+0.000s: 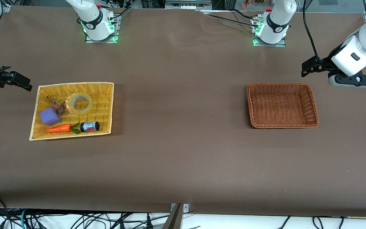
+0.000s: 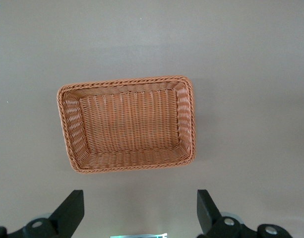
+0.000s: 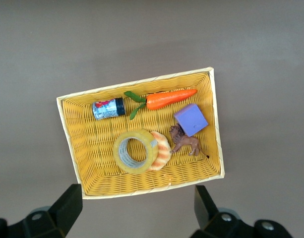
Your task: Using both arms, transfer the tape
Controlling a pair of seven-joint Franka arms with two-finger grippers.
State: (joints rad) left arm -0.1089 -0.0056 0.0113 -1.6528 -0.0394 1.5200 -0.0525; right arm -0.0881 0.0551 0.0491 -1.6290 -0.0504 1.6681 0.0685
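- Front view shows the tape lying flat in the yellow tray toward the right arm's end of the table, resting against a striped croissant toy that is mostly hidden in this view.
- Sharing the tray: a purple block, a small brown animal figure, a carrot and a dark jar lying on its side. The jar has a red, white and blue label, but no writing on it can be read.
- Right gripper hangs over bare table just beside the tray, at the right arm's end. In the right wrist view, its fingers stand wide apart, with nothing between them.
- Left gripper hangs over the table near the brown basket, toward the left arm's end. The left wrist view shows its fingers spread wide and holding nothing.
- Right wrist view looks straight down into the tray and shows the croissant's tan stripes pressed to the tape, and the figure's four legs.
- Left wrist view shows only the basket on the brown table; its woven floor has nothing on it.
- Tray and basket sit well apart.
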